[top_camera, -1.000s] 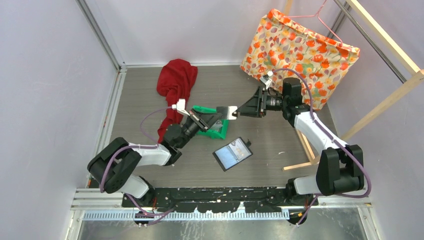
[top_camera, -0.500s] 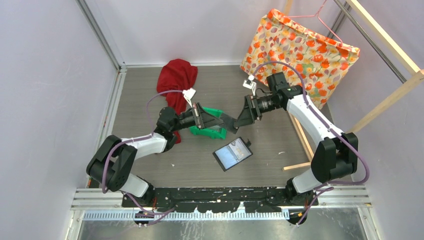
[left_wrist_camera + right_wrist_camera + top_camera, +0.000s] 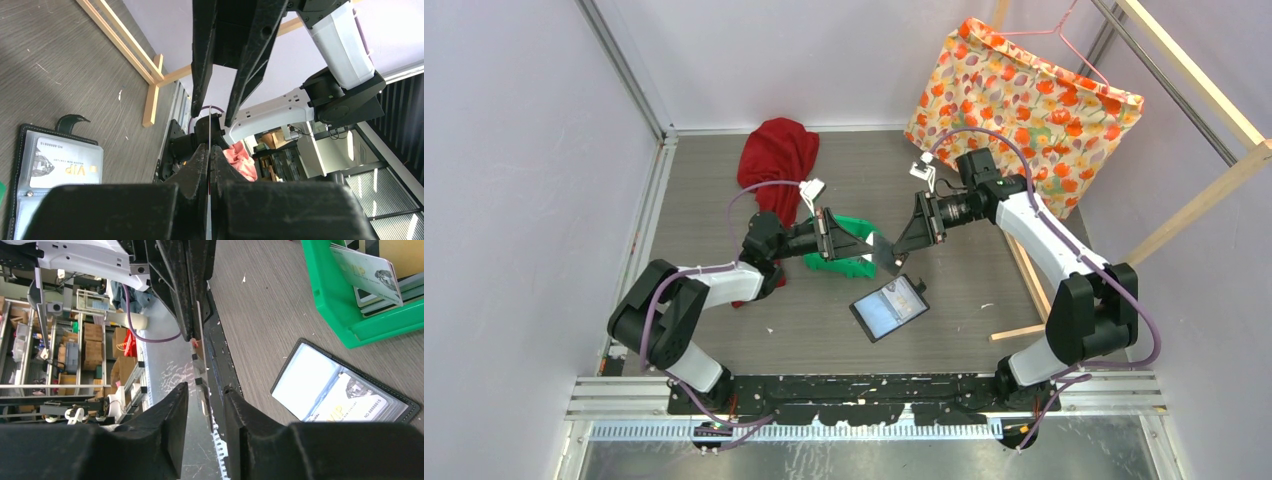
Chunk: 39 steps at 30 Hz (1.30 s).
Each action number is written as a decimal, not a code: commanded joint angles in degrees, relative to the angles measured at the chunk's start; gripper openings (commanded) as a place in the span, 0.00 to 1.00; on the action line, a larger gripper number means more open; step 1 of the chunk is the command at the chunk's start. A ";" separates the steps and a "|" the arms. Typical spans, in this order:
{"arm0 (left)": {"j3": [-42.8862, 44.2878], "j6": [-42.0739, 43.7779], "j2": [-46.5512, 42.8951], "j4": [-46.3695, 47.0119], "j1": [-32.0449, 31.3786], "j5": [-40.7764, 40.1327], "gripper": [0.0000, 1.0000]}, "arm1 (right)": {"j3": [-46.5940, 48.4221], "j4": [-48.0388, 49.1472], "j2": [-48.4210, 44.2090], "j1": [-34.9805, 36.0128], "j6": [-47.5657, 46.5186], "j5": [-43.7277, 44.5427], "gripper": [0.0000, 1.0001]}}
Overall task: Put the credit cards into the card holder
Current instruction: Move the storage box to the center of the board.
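Cards (image 3: 370,272) are leaning in a loose stack inside the green bin (image 3: 345,320), their printed faces showing above its rim. The bin is sitting on the table (image 3: 724,330). Near it, toward the arm bases, the card holder (image 3: 889,308) is lying open and flat with its inner pockets facing up. One VIP card (image 3: 350,397) is sitting in a clear pocket of the holder. The pocket beside it is looking pale and glossy, and I cannot tell whether anything is in it.

Over the table between bin and holder, the left tool (image 3: 209,148) is pinching a single credit card (image 3: 209,125) with its jaws fully closed. The card is showing edge-on and sticking out past the fingertips. The right tool (image 3: 213,118) is meeting it from the opposite side, its jaws standing partly apart with the card's free end between them. A sliver of space is showing on each side, so it is gripping nothing.
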 commanded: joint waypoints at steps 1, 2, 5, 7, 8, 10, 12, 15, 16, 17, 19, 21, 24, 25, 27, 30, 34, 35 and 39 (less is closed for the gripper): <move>1.76 -0.78 0.48 4.23 0.33 0.80 0.00 | -1.74 4.42 -1.12 -0.15 3.85 -2.17 0.35; 1.79 -0.85 0.54 4.33 0.33 0.68 0.00 | -1.83 4.74 -1.02 -0.13 4.18 -2.26 0.33; 1.77 -0.95 0.78 4.54 0.47 0.32 0.00 | -1.90 4.91 -0.63 -0.14 4.45 -3.07 0.28; 1.76 -1.05 0.98 4.77 0.57 0.15 0.00 | -1.95 5.29 -0.40 -0.10 4.75 -3.66 0.11; 1.72 -1.05 1.01 4.82 0.59 0.00 0.00 | -1.94 5.40 -0.35 -0.13 4.81 -3.67 0.02; 1.53 -0.96 0.99 4.66 0.89 -0.40 0.06 | -2.02 5.51 -0.49 -0.12 4.63 -3.71 0.01; 0.82 -0.40 0.22 3.22 1.62 -1.62 0.26 | -2.38 5.55 -0.84 -0.35 3.97 -3.67 0.01; -0.30 5.54 -4.43 -5.54 3.32 -3.41 0.50 | -3.75 4.69 -1.63 -2.23 1.31 -2.36 0.01; -0.15 11.86 -6.98 -11.44 3.66 -3.95 0.54 | -4.20 3.58 -1.97 -2.99 -0.17 -1.16 0.01; 0.49 16.21 -9.97 -19.65 3.83 -4.73 0.57 | -4.53 2.92 -2.06 -3.99 -1.85 -0.69 0.01; 3.19 37.92 -16.75 -40.91 3.34 -8.65 0.65 | -5.35 2.49 -2.27 -5.60 -2.93 0.48 0.01; 4.64 54.79 -22.49 -54.93 2.38 -12.29 0.70 | -5.69 1.97 -2.14 -6.84 -4.22 1.42 0.01; 4.52 77.13 -27.80 -65.48 1.59 -13.15 0.73 | -5.85 1.87 -1.37 -7.75 -5.17 1.77 0.01; 4.93 83.92 -28.80 -69.11 1.34 -13.33 0.74 | -5.77 1.76 -1.06 -7.90 -5.27 1.70 0.01; 7.14 94.31 -28.28 -75.75 1.24 -13.73 0.75 | -5.15 1.03 -0.29 -7.97 -5.98 1.61 0.01; 11.92 103.81 -23.80 -82.23 1.21 -14.60 0.75 | -4.84 0.45 0.48 -8.03 -6.26 1.56 0.01; 17.87 110.86 -16.06 -86.13 0.76 -15.67 0.73 | -5.08 0.59 0.70 -7.98 -6.20 1.59 0.01; 19.15 112.06 -14.22 -86.62 0.65 -15.88 0.73 | -5.15 0.61 0.73 -7.98 -6.17 1.60 0.01; 23.23 114.07 -6.32 -87.65 -0.20 -16.88 0.68 | -5.15 0.62 0.58 -7.98 -6.08 1.60 0.01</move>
